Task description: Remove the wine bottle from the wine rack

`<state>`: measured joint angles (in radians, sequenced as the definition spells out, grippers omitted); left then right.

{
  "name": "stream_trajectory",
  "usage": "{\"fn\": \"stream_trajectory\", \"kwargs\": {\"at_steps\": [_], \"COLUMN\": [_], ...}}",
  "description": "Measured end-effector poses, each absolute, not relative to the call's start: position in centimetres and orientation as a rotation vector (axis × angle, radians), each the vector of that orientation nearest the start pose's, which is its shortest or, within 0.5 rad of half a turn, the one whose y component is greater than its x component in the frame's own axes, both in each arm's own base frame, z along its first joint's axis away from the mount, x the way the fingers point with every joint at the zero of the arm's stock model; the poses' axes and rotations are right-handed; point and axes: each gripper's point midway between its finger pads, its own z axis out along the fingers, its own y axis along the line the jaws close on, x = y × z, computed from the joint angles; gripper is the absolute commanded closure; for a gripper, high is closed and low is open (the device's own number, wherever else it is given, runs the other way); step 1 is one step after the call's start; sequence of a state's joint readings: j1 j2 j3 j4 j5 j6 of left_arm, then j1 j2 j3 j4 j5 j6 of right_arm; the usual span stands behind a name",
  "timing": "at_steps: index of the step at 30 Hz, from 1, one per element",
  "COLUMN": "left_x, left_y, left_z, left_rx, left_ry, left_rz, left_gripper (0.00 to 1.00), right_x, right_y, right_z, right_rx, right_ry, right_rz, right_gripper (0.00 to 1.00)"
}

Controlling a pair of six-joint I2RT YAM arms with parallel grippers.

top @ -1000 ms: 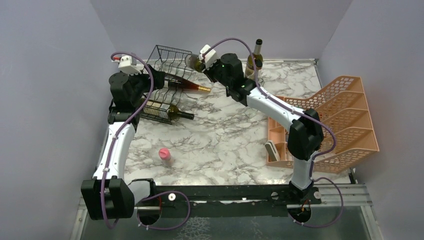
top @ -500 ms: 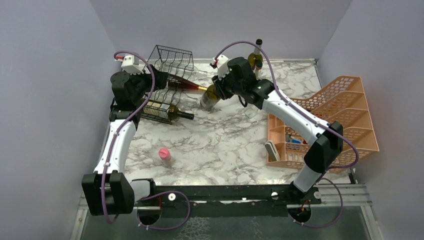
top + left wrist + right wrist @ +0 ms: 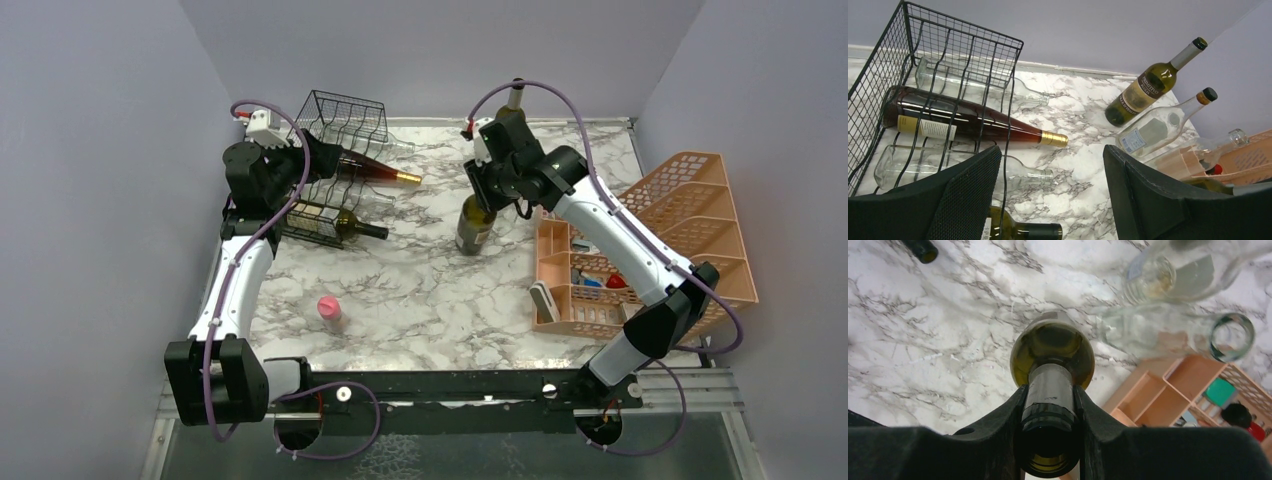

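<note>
The black wire wine rack [image 3: 335,130] stands at the back left and also shows in the left wrist view [image 3: 948,60]. It holds a dark red bottle with a gold cap [image 3: 375,170], a green bottle [image 3: 345,225] and clear bottles [image 3: 973,85]. My right gripper [image 3: 490,182] is shut on the neck of a green wine bottle [image 3: 472,222], held upright mid-table, away from the rack; I cannot tell if its base touches. The right wrist view looks down its neck [image 3: 1050,390] between my fingers. My left gripper [image 3: 1053,195] is open and empty at the rack's front.
A peach tiered organizer [image 3: 690,230] fills the right side. Upright bottles stand at the back: a green labelled one [image 3: 1148,85] and a clear one [image 3: 1158,127]. A small pink object [image 3: 329,310] lies on the marble table [image 3: 420,300] near the left arm.
My right arm has swung the green bottle from beside the rack to the right, turned it upright and brought it down over mid-table. The left arm has barely moved.
</note>
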<state>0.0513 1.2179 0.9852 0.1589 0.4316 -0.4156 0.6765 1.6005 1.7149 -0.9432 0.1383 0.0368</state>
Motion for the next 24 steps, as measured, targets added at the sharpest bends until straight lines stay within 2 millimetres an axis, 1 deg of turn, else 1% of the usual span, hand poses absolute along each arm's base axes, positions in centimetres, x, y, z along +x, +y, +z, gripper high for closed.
{"fn": "stream_trajectory", "kwargs": {"at_steps": [4, 9, 12, 15, 20, 24], "left_x": [40.8, 40.8, 40.8, 40.9, 41.0, 41.0], "left_y": [-6.9, -6.9, -7.0, -7.1, -7.2, -7.3], "left_z": [30.9, 31.0, 31.1, 30.9, 30.6, 30.6], "left_rx": [-0.052, -0.052, -0.051, -0.051, -0.052, -0.050], "left_ry": [1.672, 1.668, 1.665, 1.668, 1.678, 1.678], "left_rz": [-0.638, -0.642, -0.647, -0.653, -0.662, -0.665], "left_gripper": [0.20, 0.20, 0.20, 0.20, 0.20, 0.20], "right_x": [32.0, 31.2, 30.8, 30.8, 31.6, 32.1], "right_y": [21.5, 20.3, 19.7, 18.7, 15.8, 14.5], "right_z": [26.2, 27.0, 26.7, 26.1, 24.9, 24.5], "right_rx": [-0.644, -0.606, -0.585, -0.542, -0.439, -0.395], "right_ry": [2.356, 2.391, 2.422, 2.452, 2.509, 2.527], "right_rz": [0.143, 0.127, 0.122, 0.110, 0.083, 0.077], "right_gripper": [0.99, 0.99, 0.99, 0.99, 0.99, 0.99]}}
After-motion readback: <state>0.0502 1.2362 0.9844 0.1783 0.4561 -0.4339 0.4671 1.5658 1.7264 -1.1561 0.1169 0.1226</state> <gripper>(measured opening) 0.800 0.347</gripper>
